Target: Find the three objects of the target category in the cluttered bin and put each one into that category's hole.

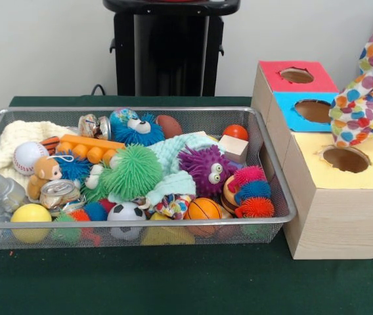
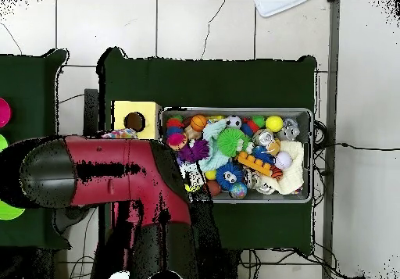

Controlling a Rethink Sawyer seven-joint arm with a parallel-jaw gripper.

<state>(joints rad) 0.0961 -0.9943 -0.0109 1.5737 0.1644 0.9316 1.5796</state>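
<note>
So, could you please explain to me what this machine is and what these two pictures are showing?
It is a robot: one red and black arm on a black pedestal. One picture looks across the table towards the pedestal. The other looks straight down, and there the arm partly covers the boxes. On the green table stands a wire basket full of toys, balls and cloths. Beside it are three wooden boxes with red, blue and yellow tops, each with a round hole. A spotted cloth hangs above the yellow top's hole. What holds it up lies beyond the picture's edge.
</note>
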